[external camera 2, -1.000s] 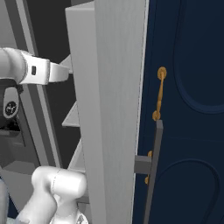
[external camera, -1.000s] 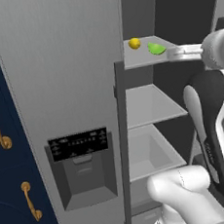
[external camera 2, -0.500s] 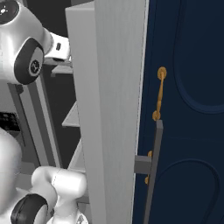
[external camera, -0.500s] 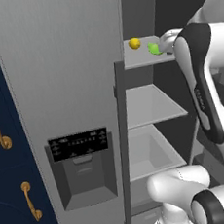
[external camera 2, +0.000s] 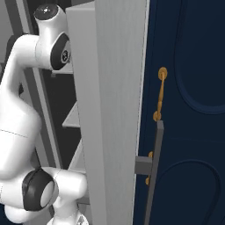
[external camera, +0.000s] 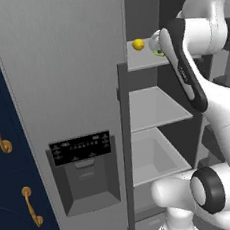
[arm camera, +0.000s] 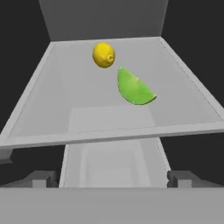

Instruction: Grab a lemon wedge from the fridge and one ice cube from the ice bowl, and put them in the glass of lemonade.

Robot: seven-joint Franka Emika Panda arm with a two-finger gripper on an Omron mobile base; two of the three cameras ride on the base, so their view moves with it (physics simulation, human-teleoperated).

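In the left base view the arm has swung up in front of the open fridge [external camera: 63, 82], where a second ago it reached in from the side; the lemon wedge [external camera: 159, 52], mostly hidden, lies on the top shelf [external camera: 146, 58] near a yellow fruit [external camera: 138, 44].

The right base view shows the arm beside the fridge door [external camera 2: 110, 110].

In the hand view the tool [arm camera: 112, 178] hangs spread and empty, short of the shelf edge, lined up on the wedge; seemingly the reach comes next.
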